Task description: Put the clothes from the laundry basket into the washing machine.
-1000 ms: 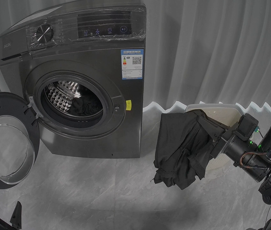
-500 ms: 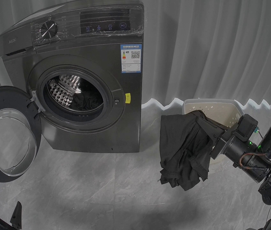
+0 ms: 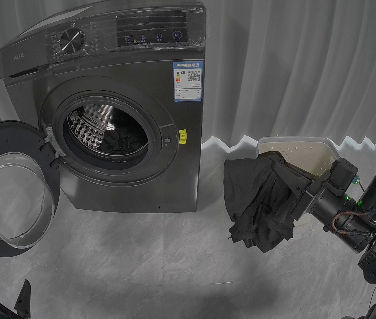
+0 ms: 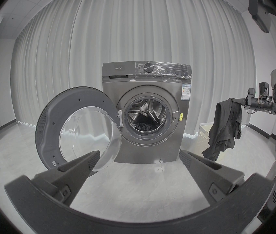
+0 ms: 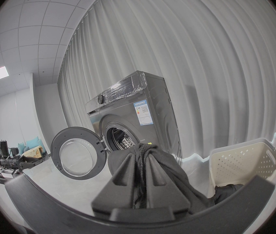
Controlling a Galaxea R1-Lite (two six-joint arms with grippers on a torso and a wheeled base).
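At 4 o'clock from washer (image 3: 183, 165), right gripper (image 3: 287, 171) clamps a garment (image 3: 252, 191); we see clothes (image 3: 123, 141) in drum (image 3: 88, 127), more in basket (image 3: 294, 139)

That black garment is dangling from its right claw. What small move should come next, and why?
Probably swing the right gripper toward the open drum of the washing machine: it is shut on the black garment, which hangs in the air beside the laundry basket, and the door stands wide open.
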